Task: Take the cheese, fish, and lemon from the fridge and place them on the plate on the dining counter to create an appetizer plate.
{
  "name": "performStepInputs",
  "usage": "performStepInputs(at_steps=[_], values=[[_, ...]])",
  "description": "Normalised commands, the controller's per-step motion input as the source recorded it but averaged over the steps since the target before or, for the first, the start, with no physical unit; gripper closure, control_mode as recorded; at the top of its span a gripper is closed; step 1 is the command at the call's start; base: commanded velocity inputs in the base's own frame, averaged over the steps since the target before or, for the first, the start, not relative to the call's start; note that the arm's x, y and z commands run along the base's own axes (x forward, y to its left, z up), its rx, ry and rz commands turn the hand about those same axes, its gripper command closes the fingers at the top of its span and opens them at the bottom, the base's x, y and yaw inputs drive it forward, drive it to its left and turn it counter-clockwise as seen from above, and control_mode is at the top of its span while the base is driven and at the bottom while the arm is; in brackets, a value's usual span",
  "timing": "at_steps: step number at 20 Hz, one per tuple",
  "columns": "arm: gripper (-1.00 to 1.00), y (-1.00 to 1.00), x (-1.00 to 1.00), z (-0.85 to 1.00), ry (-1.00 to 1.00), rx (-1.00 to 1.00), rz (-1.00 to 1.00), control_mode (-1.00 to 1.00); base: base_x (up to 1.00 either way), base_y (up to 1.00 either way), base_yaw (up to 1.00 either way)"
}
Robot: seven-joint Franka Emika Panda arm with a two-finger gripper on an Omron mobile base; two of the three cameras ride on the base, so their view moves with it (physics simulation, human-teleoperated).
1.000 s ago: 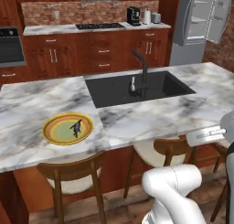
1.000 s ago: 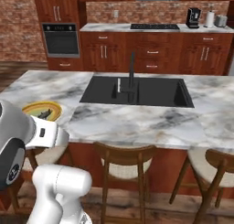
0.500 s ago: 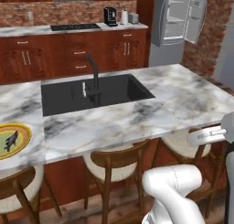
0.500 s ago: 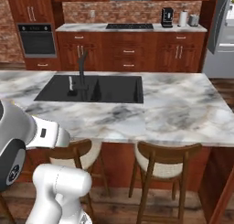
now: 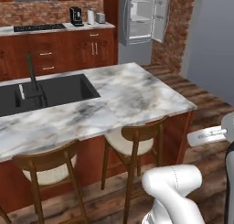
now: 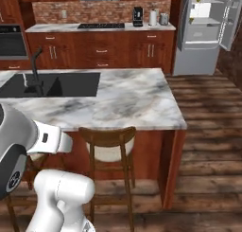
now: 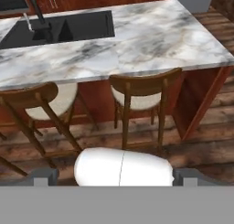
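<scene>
The two dark fingertips are seen at the bottom corners of the hand view, set far apart, so the gripper is spread wide and nothing is grasped or touched between them. Just ahead of the fingers, two wooden stools are tucked against the reddish-brown base of the dining counter, whose white-grey veined marble top is spread across the upper part of the hand view. A black sink with a dark faucet is set into the far left part of that top as seen from the hand. In the left base view the same dining counter is shown ahead of the arm, with the sink to the left of it and stools along its near edge. Well beyond the fingers, past the counter's far right corner, the fridge is seen standing with its door open, white shelves showing inside; it is also caught at the top of the left base view. A small yellow thing can be made out on its top shelf, too small to be identified. Along the back wall, a wall counter with a cooktop and small appliances is seen.
</scene>
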Motion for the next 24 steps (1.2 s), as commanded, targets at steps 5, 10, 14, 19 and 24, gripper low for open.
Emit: performStepInputs(at_steps=[5,10,14,19,24], values=[[-1.00,0.00,0.00,0.00,0.00,0.00,0.00,1.00,-0.09,-1.00,-0.23],[-1.00,0.00,0.00,0.00,0.00,0.00,0.00,1.00,0.15,-1.00,-0.16],[-1.00,0.00,0.00,0.00,0.00,0.00,0.00,1.00,0.53,-1.00,-0.11],[-1.00,0.00,0.00,0.00,0.00,0.00,0.00,1.00,0.75,-1.00,-0.06],[-1.00,0.00,0.00,0.00,0.00,0.00,0.00,1.00,0.97,-1.00,0.00]])
